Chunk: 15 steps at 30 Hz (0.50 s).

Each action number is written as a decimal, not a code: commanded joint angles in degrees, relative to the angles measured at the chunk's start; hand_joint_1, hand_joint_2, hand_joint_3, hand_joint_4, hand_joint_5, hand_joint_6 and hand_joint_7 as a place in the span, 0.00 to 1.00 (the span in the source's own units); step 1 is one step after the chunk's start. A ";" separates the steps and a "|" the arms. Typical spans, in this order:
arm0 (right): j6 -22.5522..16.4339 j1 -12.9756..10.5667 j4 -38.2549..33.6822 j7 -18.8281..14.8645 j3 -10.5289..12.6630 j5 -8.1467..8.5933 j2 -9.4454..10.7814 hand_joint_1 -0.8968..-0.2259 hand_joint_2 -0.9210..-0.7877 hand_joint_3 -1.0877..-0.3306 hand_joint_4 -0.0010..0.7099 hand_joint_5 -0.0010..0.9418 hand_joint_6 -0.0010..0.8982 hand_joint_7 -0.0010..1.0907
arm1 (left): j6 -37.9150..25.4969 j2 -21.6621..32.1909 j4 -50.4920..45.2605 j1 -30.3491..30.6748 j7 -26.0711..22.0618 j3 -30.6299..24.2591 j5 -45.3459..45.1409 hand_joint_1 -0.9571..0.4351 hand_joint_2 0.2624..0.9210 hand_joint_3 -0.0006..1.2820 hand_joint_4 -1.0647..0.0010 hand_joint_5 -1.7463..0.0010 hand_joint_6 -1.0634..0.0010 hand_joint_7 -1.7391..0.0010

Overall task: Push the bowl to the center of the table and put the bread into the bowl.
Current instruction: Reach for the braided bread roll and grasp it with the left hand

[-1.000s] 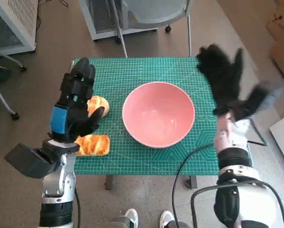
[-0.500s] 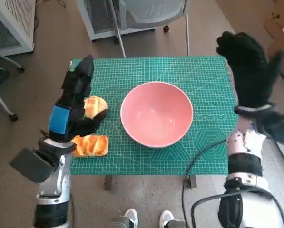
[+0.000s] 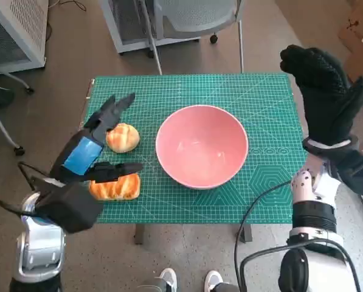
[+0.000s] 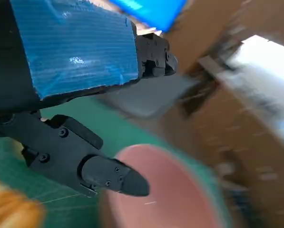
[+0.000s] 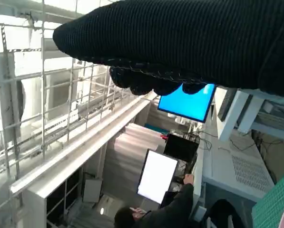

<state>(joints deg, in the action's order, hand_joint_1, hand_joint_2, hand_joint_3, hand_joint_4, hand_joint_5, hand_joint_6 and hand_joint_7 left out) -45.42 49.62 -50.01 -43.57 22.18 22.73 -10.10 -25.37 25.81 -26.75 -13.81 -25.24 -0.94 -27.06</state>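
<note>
Bread (image 3: 123, 137) below left fingers (image 3: 116, 105)

Even, bright indoor light; head view sharp, bowed at its edges. Left wrist view motion-blurred, the pink bowl (image 4: 165, 190) smeared. Right wrist view backlit.

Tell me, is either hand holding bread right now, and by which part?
Neither. The left hand hovers open over the two bread pieces; the right hand is raised, open and holding nothing, beside the table.
</note>
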 commanded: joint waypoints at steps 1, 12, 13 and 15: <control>1.27 -2.55 -0.48 0.93 -0.73 0.60 0.86 0.41 0.00 0.46 0.35 0.01 0.38 0.01 | -12.23 5.40 -6.81 0.52 -8.17 7.25 -10.67 0.64 0.65 0.00 0.97 1.00 0.72 0.98; 2.79 -3.28 0.51 0.97 -1.13 1.94 1.35 0.42 0.00 0.46 0.35 0.01 0.40 0.02 | -18.24 9.02 -5.09 -0.42 -14.18 14.26 -20.17 0.55 0.64 0.00 0.96 1.00 0.72 1.00; 2.82 -3.34 0.59 0.93 -1.16 2.09 1.42 0.42 0.00 0.46 0.35 0.01 0.40 0.02 | -18.61 8.89 -4.74 -0.37 -14.23 14.55 -20.78 0.56 0.64 0.00 0.96 1.00 0.72 1.00; 2.77 -3.46 0.74 0.91 -1.23 2.30 1.46 0.42 0.00 0.46 0.36 0.01 0.40 0.02 | -19.27 8.58 -3.91 -0.25 -14.23 15.12 -21.92 0.56 0.64 0.00 0.95 1.00 0.72 1.00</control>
<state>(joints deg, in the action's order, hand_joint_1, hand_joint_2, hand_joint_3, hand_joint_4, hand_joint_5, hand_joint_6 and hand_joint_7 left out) -43.49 47.86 -49.43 -42.89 21.11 24.54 -8.82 -43.37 34.13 -31.84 -13.79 -38.88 13.00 -46.81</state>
